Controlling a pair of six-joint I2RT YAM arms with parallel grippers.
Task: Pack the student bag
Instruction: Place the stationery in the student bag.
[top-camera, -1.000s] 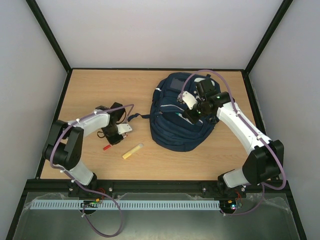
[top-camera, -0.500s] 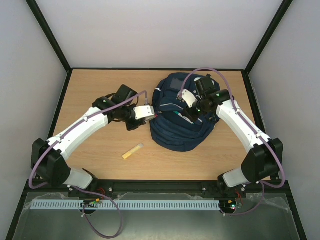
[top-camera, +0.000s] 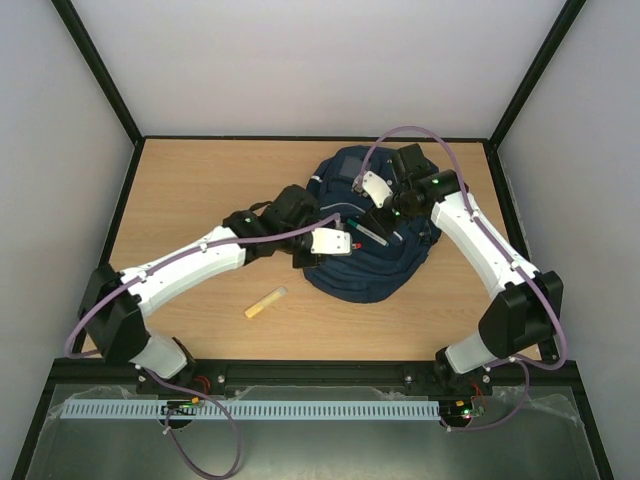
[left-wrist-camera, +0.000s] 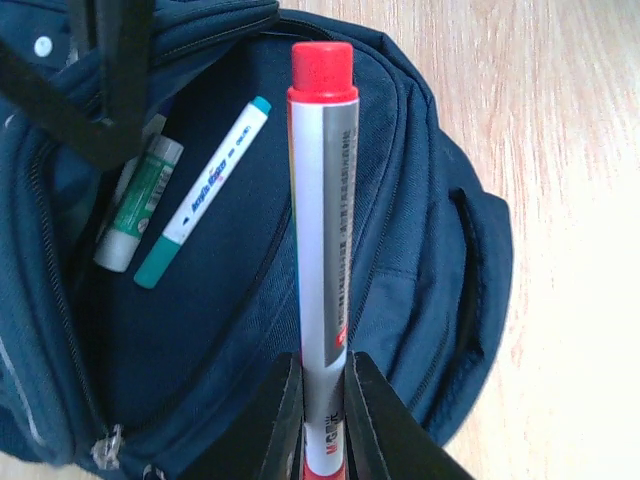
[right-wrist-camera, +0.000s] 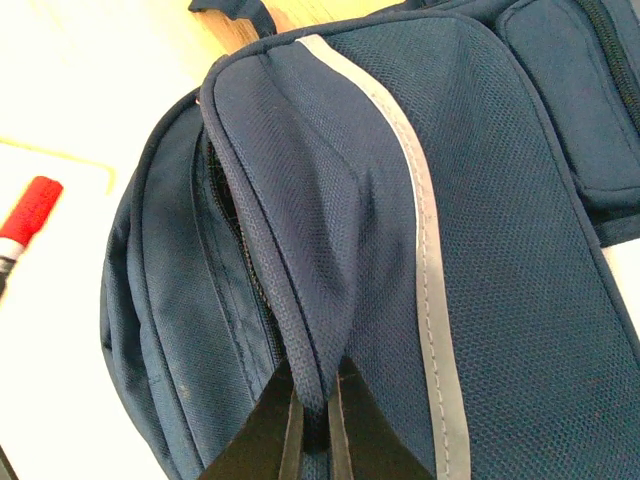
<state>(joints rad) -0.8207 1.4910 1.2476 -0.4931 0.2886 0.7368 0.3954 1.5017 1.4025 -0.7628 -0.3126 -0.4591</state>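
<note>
While earlier apart, marker (left-wrist-camera: 322, 250) now over student bag (top-camera: 370, 275)

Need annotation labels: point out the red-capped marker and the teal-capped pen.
red-capped marker (left-wrist-camera: 322, 240): left wrist view, middle of barrel.
teal-capped pen (left-wrist-camera: 205, 192): left wrist view, white barrel.

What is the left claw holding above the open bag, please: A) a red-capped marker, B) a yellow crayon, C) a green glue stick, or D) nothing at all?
A: the left wrist view shows the left claw shut on a red-capped marker over the student bag.
</note>
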